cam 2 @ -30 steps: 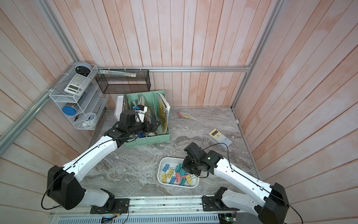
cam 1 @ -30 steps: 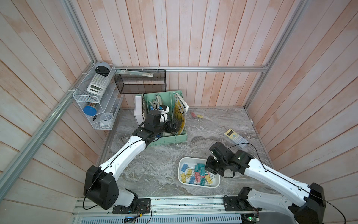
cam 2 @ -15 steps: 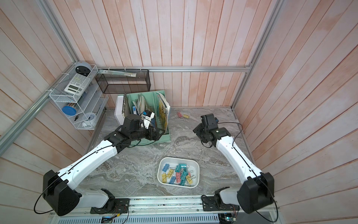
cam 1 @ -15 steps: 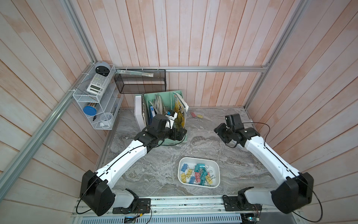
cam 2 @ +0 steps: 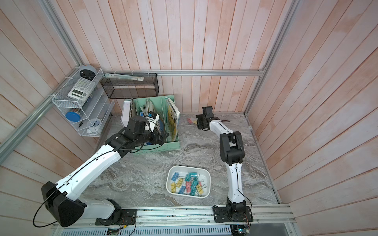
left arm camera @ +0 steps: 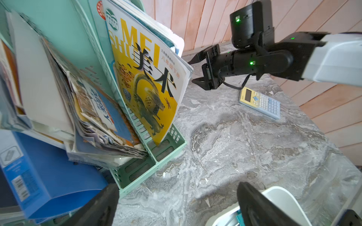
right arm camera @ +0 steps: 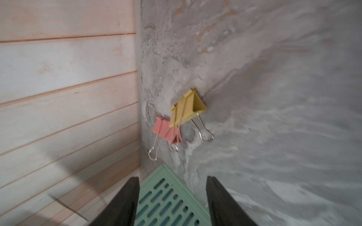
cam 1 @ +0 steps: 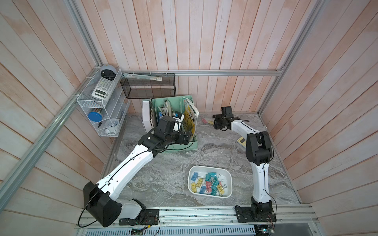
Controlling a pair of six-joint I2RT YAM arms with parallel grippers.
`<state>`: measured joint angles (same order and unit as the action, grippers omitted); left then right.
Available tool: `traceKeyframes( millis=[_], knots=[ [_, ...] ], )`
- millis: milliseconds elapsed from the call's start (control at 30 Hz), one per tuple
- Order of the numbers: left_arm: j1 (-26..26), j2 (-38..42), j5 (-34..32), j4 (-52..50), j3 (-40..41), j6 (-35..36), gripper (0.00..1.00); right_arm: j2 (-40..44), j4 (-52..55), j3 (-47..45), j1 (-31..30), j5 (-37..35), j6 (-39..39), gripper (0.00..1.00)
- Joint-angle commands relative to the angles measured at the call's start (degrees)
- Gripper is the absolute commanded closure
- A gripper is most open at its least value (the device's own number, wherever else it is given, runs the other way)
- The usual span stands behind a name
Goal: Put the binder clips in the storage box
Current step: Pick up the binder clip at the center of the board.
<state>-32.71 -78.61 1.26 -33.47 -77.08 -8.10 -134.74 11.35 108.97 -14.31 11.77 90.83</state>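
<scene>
Compared with a second ago, the right claw point(cam 1: 215, 123) is no longer over the storage box point(cam 1: 208, 167) at the lower middle of both top views. It now sits at the upper middle, by the back wall point(right arm camera: 68, 97), and its jaws stand wider than they did. They are partly apart with nothing between them. The left claw point(left arm camera: 179, 187) has barely moved and still hangs at the front of the mint file holder point(cam 1: 184, 147), spread wide and empty. Most binder clips point(cam 1: 207, 183) already lie heaped in the box. Two are left on the bench point(cam 1: 214, 151): a yellow clip point(right arm camera: 188, 107) and a pink clip point(right arm camera: 166, 130), which appear to touch, the yellow one partly over the pink. The step in hand looks like the reach for one of these stragglers. The next move probably calls for lowering the right claw over the yellow clip, closing on its body rather than its wire handles, and lifting without dragging the pink one along. Room is tight there, with the wall just beside the pink clip and a corner of the file holder close below the fingers in the right wrist view. Bare bench lies between there and the box, and the calculator point(left arm camera: 260, 102) sits off toward the right edge.
</scene>
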Motion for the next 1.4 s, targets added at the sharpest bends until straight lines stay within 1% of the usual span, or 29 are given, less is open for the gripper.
traceKeyframes(
  millis=[0,67,133,167,267,367,467,600,633,700,767,833,900,967,1033,1067,1100,1167,1233,1300,1367],
  knots=[
    [0.0,0.7,-4.6,-2.9,-2.2,2.1,0.00,-5.4,-0.9,8.7,1.0,1.9,4.9,0.38],
    [-0.1,0.8,-5.8,-3.4,-2.2,2.2,0.00,-8.9,-0.5,12.9,1.4,2.7,6.1,0.40],
    [-0.1,0.9,-6.6,-3.8,-2.2,2.1,0.00,-11.6,-0.5,15.9,1.6,3.4,7.2,0.46],
    [0.0,0.8,-6.9,-3.9,-2.3,2.1,0.00,-12.6,-0.5,17.0,1.6,3.6,7.7,0.52],
    [0.0,0.0,-7.2,-5.0,-3.6,2.6,0.00,-14.0,-0.5,17.9,1.7,4.7,8.6,0.79],
    [0.0,-1.2,-7.5,-5.7,-5.4,2.7,0.00,-12.6,-0.5,16.6,1.6,4.7,7.4,0.99],
    [0.0,-1.9,-6.4,-5.1,-6.1,2.1,0.00,-9.8,-1.9,13.5,1.9,5.3,7.2,1.00],
    [0.0,-1.7,-3.7,-1.3,-7.1,0.1,0.00,-1.3,-8.2,4.5,1.6,6.9,10.1,1.00],
    [0.2,-1.6,-2.6,1.0,-7.4,-2.9,0.00,1.6,-10.2,1.7,1.6,7.7,10.8,1.00],
    [0.6,-2.1,0.2,6.0,-8.5,-7.1,0.00,8.6,-12.8,-3.8,0.6,6.3,13.1,1.00],
    [1.0,-3.2,2.3,10.7,-10.3,-10.8,0.00,17.6,-15.4,-11.6,-1.3,0.4,16.4,1.00],
    [1.1,-4.3,3.6,13.8,-12.1,-12.4,0.00,26.1,-15.6,-17.7,-3.6,-7.1,18.7,1.00],
    [1.1,-4.7,4.1,18.4,-12.1,-13.9,0.00,33.1,-10.9,-20.1,-6.3,-12.5,19.8,1.00],
    [1.1,-4.8,3.8,25.0,-10.1,-16.5,0.00,39.1,-7.1,-21.9,-9.2,-17.4,21.5,1.00],
    [1.3,-5.3,3.7,32.0,-7.7,-20.6,0.01,43.7,-8.4,-25.1,-12.1,-21.5,24.1,1.00],
    [1.4,-5.6,4.5,36.1,-6.4,-23.0,0.03,45.6,-10.0,-26.6,-13.4,-23.2,25.0,1.00],
    [1.6,-6.1,5.3,40.0,-5.1,-25.6,0.07,46.9,-11.3,-27.3,-14.5,-24.2,25.0,1.00],
    [1.9,-7.5,8.2,50.1,-2.7,-32.2,0.21,49.3,-11.9,-27.8,-17.2,-25.8,25.6,1.00],
    [1.8,-9.5,10.6,57.4,-1.7,-36.8,0.28,51.2,-12.1,-28.0,-19.5,-27.8,25.9,1.00],
    [1.4,-11.4,12.5,62.6,-1.3,-38.9,0.36,52.6,-12.3,-28.0,-21.2,-29.1,26.3,1.00],
    [0.9,-12.9,12.8,64.9,-1.1,-38.5,0.39,53.8,-12.6,-28.0,-22.3,-30.0,25.8,1.00]
  ],
)
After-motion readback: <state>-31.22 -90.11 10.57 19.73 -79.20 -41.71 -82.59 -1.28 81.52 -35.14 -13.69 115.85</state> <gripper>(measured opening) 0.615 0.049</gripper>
